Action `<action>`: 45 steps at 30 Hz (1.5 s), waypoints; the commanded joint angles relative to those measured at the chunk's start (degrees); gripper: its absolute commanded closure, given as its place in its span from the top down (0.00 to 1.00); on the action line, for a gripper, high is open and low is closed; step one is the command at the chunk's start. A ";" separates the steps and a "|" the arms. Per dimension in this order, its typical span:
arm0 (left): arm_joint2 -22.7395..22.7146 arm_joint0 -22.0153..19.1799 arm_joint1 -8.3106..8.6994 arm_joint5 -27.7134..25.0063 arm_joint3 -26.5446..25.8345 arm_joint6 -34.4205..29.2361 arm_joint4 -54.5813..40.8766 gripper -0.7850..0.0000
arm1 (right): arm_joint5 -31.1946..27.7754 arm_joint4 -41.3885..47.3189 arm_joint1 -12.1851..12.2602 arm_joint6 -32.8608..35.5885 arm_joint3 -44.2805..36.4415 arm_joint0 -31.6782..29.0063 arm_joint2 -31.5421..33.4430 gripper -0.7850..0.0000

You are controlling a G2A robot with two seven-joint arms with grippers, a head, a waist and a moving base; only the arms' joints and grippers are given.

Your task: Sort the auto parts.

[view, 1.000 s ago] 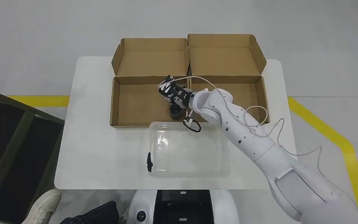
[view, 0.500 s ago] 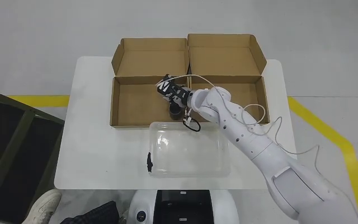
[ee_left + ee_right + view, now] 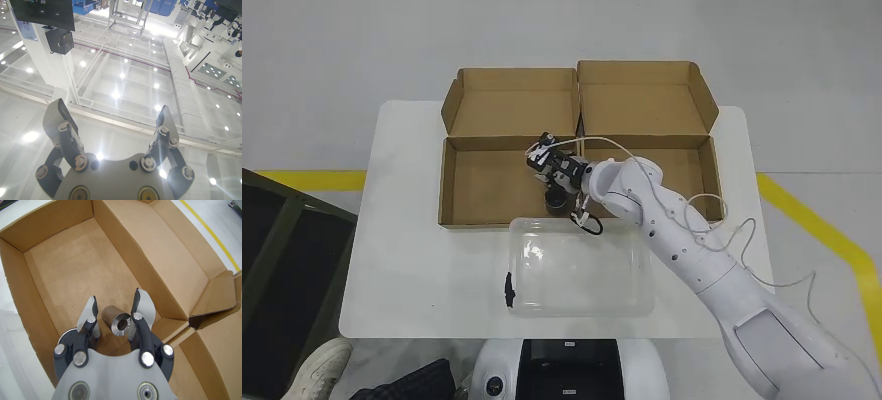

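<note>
A short steel cylinder (image 3: pixel 115 321) with a bored end stands upright on the floor of the left cardboard box (image 3: pixel 75 262), between the spread fingers of my right gripper (image 3: pixel 115 300). The gripper is open, and its fingers stand just off the cylinder's sides. In the top view the right gripper (image 3: pixel 545 155) hangs over the right end of that box (image 3: pixel 492 185), with a dark round part (image 3: pixel 557 201) below it near the front wall. My left gripper (image 3: pixel 112 108) is open, holds nothing and points up at the ceiling.
A second open cardboard box (image 3: pixel 682 170) adjoins on the right, both with lids folded back. A clear plastic tray (image 3: pixel 582 265) sits in front of the boxes, with a small black piece (image 3: pixel 508 290) at its left edge. The white table (image 3: pixel 402 220) lies bare to the left.
My right gripper has shifted slightly over the right end of the left box. The dark part near the front wall has stayed put.
</note>
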 commanded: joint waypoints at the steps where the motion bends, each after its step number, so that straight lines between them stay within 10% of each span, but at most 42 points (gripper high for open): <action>1: 0.00 0.00 0.00 0.00 0.00 0.00 0.00 1.00 | -0.33 0.01 0.03 -0.17 -0.44 -0.26 0.43 0.44; 24: 0.00 0.00 0.00 0.00 0.00 0.00 0.00 1.00 | -10.80 -5.61 6.10 -3.99 -31.94 -19.89 16.16 0.50; 31: 0.00 0.00 0.00 0.00 0.00 0.00 0.00 1.00 | -13.52 -8.66 8.10 -11.04 -38.61 -28.52 23.51 0.98; 45: 0.00 0.00 0.00 0.00 0.00 0.00 0.00 1.00 | -14.75 -11.56 11.08 -26.95 -41.81 -44.00 40.39 1.00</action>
